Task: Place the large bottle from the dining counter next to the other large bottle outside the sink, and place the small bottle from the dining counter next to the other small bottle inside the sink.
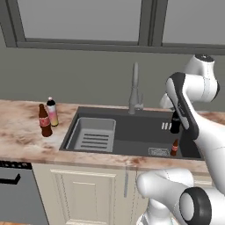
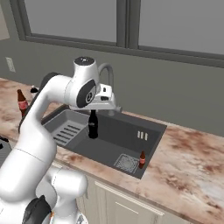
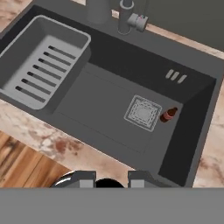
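My hand (image 2: 92, 113) is clamped on the neck of the tiny all-black narrow-necked bottle (image 2: 92, 126), which hangs upright beneath my fingers over the dark grey rectangular sink basin (image 2: 105, 146). In my hand view the bottle's dark round top (image 3: 108, 183) sits between my two fingertips. Below and ahead of my hand, a small reddish-brown bottle (image 2: 141, 160) stands on the basin floor just beside the square metal drain grate (image 2: 127, 162), well apart from the one I hold. The light grey ribbed tray (image 1: 92, 134) fills the part of the basin off to my left, and the tall metal faucet (image 1: 135, 90) rises behind my hand at the basin's back edge. Far off to my left on the marbled beige stone desk (image 1: 26, 136), outside the basin, the brown glass bottle with a red label band (image 1: 44, 121) stands upright just beside the pinkish white-capped bottle (image 1: 52, 112).
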Controlling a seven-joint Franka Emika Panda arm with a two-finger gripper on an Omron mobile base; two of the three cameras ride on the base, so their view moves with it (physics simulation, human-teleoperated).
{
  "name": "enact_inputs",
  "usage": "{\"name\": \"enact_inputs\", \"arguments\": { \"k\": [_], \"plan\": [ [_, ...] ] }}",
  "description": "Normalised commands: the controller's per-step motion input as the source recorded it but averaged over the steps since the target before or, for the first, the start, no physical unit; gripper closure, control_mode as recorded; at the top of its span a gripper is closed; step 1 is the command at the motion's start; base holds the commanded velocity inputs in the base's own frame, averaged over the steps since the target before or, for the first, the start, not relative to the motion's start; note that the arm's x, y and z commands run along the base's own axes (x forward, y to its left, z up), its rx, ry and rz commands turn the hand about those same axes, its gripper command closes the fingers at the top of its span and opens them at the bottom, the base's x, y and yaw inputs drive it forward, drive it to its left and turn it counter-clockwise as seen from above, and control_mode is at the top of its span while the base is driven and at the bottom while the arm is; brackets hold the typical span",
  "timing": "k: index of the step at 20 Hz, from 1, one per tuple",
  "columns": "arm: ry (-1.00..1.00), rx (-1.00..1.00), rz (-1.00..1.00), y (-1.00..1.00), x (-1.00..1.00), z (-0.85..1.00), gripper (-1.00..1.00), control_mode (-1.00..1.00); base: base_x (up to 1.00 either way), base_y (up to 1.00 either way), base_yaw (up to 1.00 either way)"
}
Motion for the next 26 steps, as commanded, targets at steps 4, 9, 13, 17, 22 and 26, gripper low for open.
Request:
{"name": "enact_inputs", "arguments": {
  "k": [4, 9, 13, 17, 22, 26],
  "plan": [
    [-0.02, -0.01, 0.07, 0.0, 0.0, -0.36, 1.0, -1.0, 0.0, 0.0, 0.0],
    [-0.02, 0.0, 0.06, 0.0, 0.04, -0.32, 1.0, -1.0, 0.0, 0.0, 0.0],
    [0.0, 0.0, 0.04, 0.0, 0.27, -0.27, 1.0, -1.0, 0.0, 0.0, 0.0],
    [0.0, 0.0, 0.04, 0.0, 0.34, -0.28, 1.0, -1.0, 0.0, 0.0, 0.0],
    [0.0, 0.0, 0.03, 0.0, 0.32, -0.29, 1.0, -1.0, 0.0, 0.0, 0.0],
    [0.0, 0.0, 0.03, 0.0, 0.28, -0.3, 1.0, -1.0, 0.0, 0.0, 0.0]
  ]
}}
